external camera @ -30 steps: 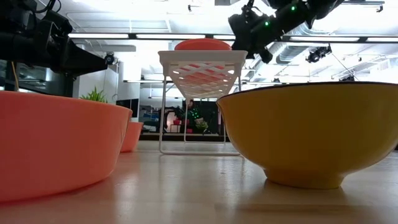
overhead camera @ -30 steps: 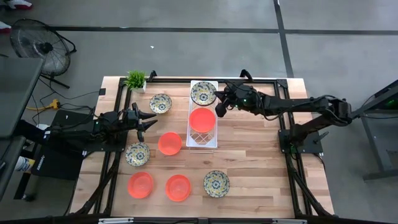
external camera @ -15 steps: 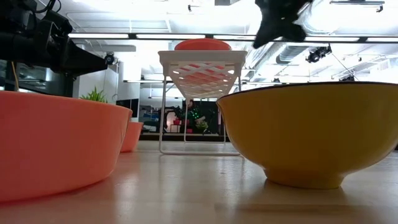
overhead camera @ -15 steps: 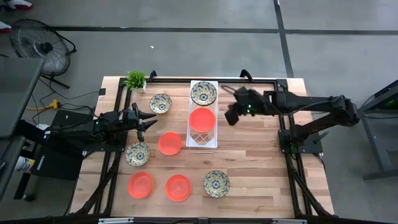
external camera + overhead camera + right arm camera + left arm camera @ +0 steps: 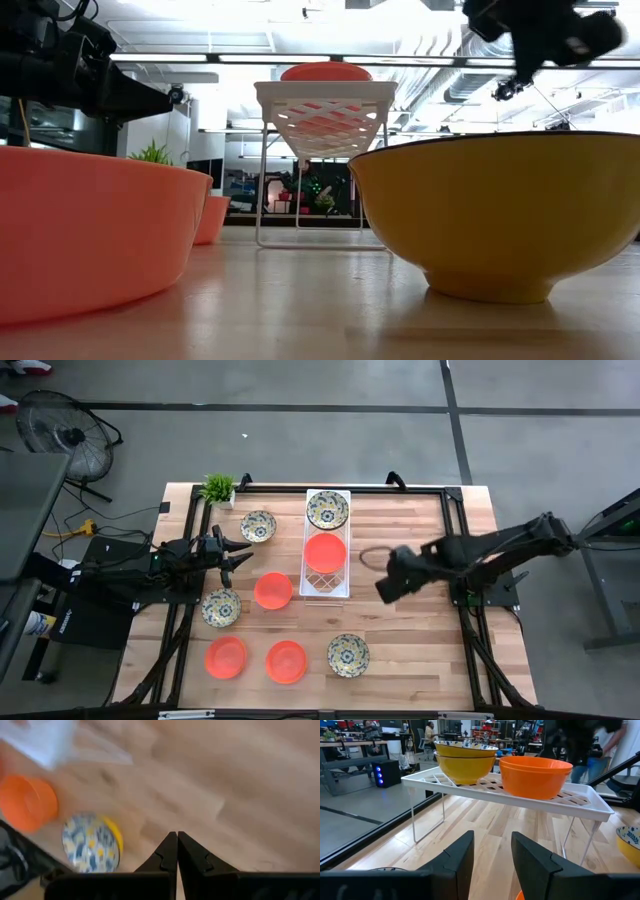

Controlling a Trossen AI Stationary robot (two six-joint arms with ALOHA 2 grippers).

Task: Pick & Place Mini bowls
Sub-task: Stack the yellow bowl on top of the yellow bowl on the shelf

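A white rack [image 5: 327,586] stands mid-table and carries a patterned bowl [image 5: 327,509] at its far end and an orange bowl [image 5: 325,552] nearer. On the wood rest three orange bowls [image 5: 272,590], [image 5: 226,656], [image 5: 286,661] and three patterned bowls [image 5: 258,526], [image 5: 221,607], [image 5: 347,655]. My left gripper [image 5: 243,553] hovers open left of the rack, pointing at it, and is empty. My right gripper [image 5: 383,590] hangs shut and empty over bare wood right of the rack's near end. In the right wrist view its shut fingertips [image 5: 176,835] point down at the table.
A small green potted plant [image 5: 217,488] stands at the far left corner. A black frame rail [image 5: 455,575] runs along the table's right side. Bare wood [image 5: 410,630] lies between the rack and the right rail.
My right gripper has swung away from the rack's far end, by the patterned bowl there, toward the table's near and right side, quickly enough to blur. It now sits past the rack's near end. The bowls have stayed in place.
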